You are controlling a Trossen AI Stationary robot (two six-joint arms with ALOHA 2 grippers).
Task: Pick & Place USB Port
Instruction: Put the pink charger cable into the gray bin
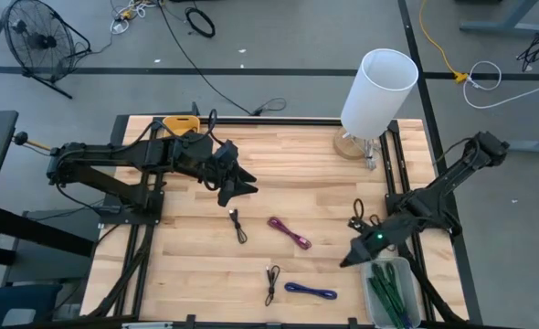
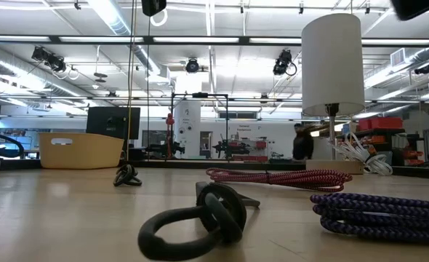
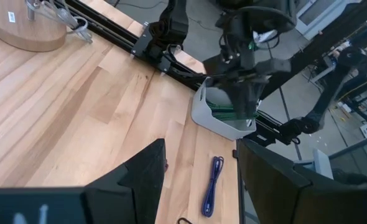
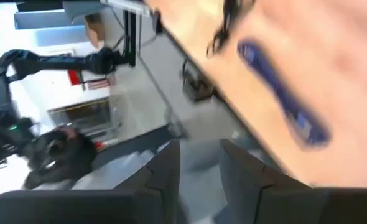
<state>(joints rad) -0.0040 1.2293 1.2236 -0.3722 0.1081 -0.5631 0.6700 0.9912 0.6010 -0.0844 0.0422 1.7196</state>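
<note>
High view, coiled blue USB cable point(image 1: 311, 291) lying loose, right gripper point(image 1: 350, 259) fingers parted, empty

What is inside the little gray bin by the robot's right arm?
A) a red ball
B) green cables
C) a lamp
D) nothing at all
B: the gray bin at the table's near right corner holds green cables, seen from above and from the left wrist view too.

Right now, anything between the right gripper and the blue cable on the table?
Nothing visible. In the high view the right gripper hangs by the bin; the blue cable lies nearby with only bare table between them.
</note>
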